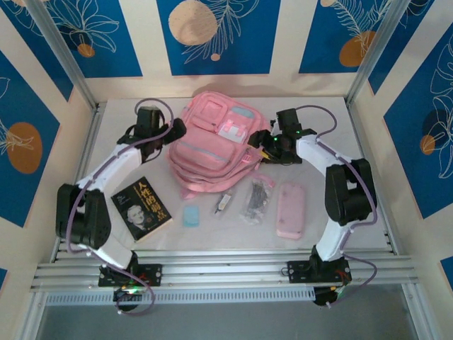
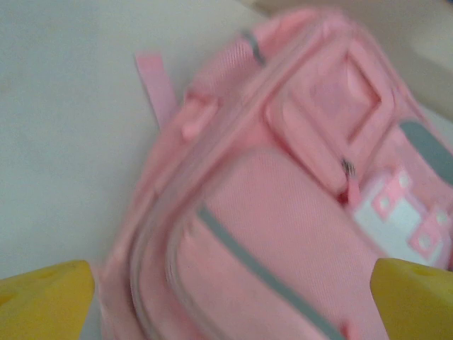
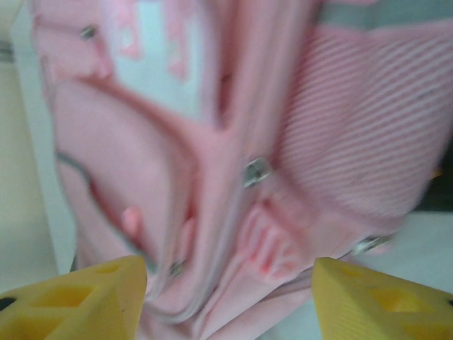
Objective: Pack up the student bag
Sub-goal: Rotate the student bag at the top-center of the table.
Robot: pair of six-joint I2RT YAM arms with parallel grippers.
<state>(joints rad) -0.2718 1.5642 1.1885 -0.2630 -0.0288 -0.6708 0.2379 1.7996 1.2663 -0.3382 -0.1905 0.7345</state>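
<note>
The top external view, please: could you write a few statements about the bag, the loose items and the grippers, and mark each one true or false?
1. The student bag lies between the left gripper and the right gripper. True.
2. The dark book lies to the right of the pink pencil case. False: the book lies at the left, by the left arm, and the pencil case at the right.
3. Both grippers are open. True: in each wrist view the yellow fingers stand wide apart.
4. The pencil case is packed inside the bag. False: it lies on the table, in front of the bag.
</note>
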